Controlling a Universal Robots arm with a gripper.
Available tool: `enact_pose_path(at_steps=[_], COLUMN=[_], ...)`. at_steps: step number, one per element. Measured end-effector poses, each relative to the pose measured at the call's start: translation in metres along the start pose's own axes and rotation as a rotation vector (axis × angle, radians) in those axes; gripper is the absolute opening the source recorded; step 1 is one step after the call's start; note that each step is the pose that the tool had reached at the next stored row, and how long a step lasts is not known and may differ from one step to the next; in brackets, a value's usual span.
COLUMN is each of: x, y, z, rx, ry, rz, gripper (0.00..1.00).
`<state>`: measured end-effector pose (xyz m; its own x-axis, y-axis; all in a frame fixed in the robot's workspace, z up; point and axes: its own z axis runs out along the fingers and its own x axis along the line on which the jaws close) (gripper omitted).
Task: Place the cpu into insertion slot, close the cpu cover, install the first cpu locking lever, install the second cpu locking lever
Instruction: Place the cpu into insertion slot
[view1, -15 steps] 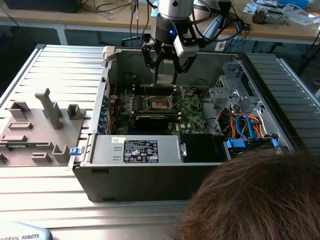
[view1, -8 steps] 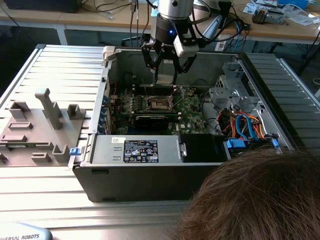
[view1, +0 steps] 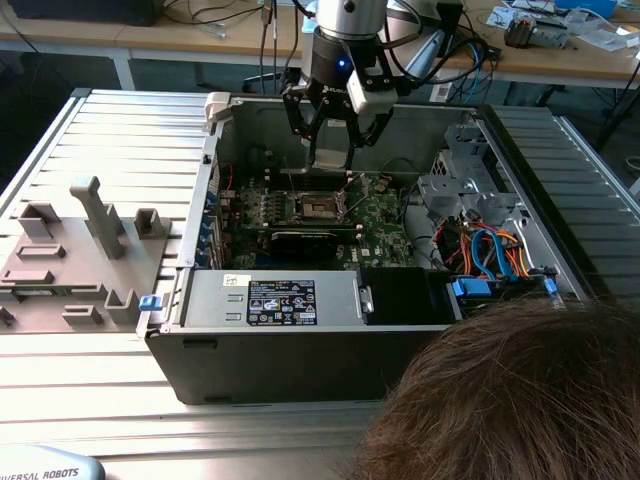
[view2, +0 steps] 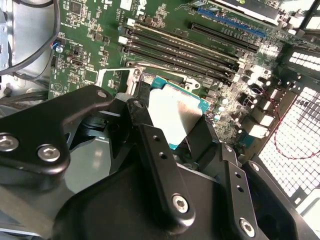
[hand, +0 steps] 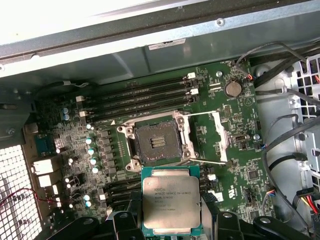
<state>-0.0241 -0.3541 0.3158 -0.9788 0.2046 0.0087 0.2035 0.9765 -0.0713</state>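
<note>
My gripper (view1: 331, 150) hangs inside the open computer case, shut on the cpu (hand: 171, 200), a flat square chip with a silver-grey top and green edge. In the second wrist view the cpu (view2: 175, 114) sits between the black fingers (view2: 150, 140). The insertion slot (hand: 157, 142) lies open on the green board, dark in the middle with a silver rim and nothing in it. The cpu is above the board, just to one side of the slot. The cpu cover (hand: 218, 131) stands swung open beside the slot, with thin locking levers (hand: 206, 113) sticking out.
Black memory slots (hand: 145, 95) run beside the socket. The case walls (view1: 215, 170), a drive cage with coloured cables (view1: 490, 250) and a power supply (view1: 280, 298) surround the board. A grey fixture tray (view1: 80, 250) lies at the exterior view's left. A person's head (view1: 520, 400) fills the near corner.
</note>
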Motion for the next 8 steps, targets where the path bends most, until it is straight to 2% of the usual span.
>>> enact_pose_path(at_steps=[8], x=[0.0000], y=[0.0000], z=[0.0001], rx=[0.0049], ry=[-0.0006], rz=[0.006], gripper=[0.55])
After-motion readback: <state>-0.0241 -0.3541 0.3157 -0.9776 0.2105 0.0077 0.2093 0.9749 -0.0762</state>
